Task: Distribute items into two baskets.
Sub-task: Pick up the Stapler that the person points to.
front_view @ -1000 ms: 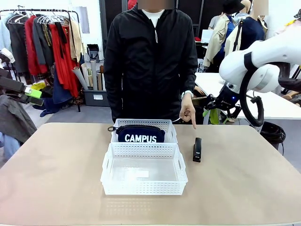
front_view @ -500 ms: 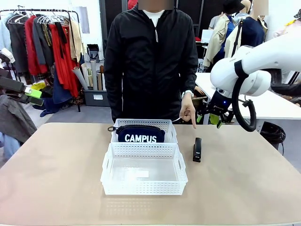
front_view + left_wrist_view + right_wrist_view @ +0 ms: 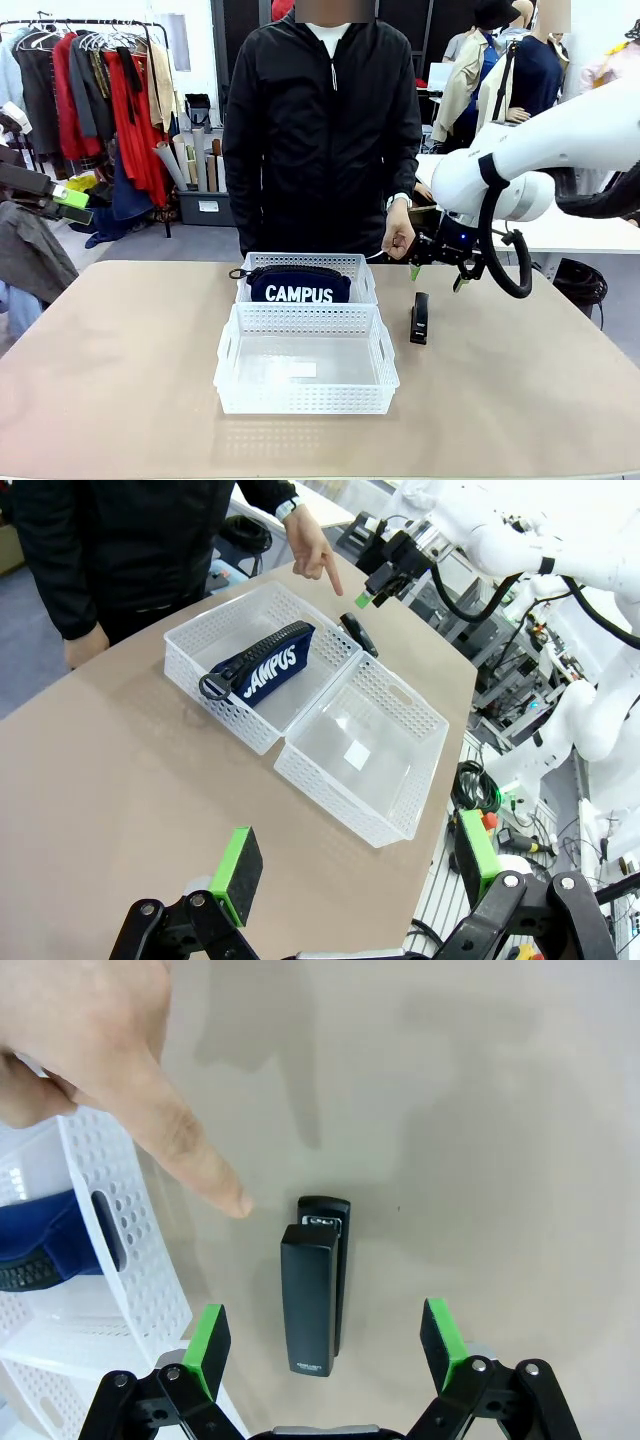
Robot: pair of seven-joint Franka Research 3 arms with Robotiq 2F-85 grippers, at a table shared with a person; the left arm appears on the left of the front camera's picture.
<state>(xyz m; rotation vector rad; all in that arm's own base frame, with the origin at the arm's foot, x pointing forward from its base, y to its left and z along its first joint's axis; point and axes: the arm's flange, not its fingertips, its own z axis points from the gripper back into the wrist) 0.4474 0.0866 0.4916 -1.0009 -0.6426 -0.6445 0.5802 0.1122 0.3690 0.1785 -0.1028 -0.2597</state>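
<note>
**Right pincer.** Your right gripper [image 3: 325, 1343] stands fully open and has hold of nothing. It hangs above the black stapler [image 3: 312, 1290], one green pad on each long side and the body roughly centred between them.

**Left pincer.** Your left gripper [image 3: 358, 855] is also spread wide and empty, held back off the table's [image 3: 120, 350] left side.

**Task items.**
- The stapler [image 3: 419, 318] lies flat on the bare table, just beside the right walls of the two baskets, near where they meet.
- The CAMPUS pouch [image 3: 299, 287] already lies in the far basket [image 3: 340, 259].
- The near basket [image 3: 300, 398] holds neither item, so I judge it the stapler's destination.

**Hazard.** The person's hand [image 3: 90, 1050] points at the stapler, with the fingertip close to its far end. Hold your descent until that hand is clear.

**Step in hand: the pick.**
- Come straight down and keep the wrist as it is, so the pads close across the narrow width at mid-length, not near either end.
- The pad on the basket side passes near the lattice wall, so watch that it does not catch.
- How high the pads sit above the stapler is hard to judge from these views, so lower slowly.
- Close firmly. The body looks smooth and hard, and the hinged top may give a little.
- Lift well above the rim before carrying across.
</note>
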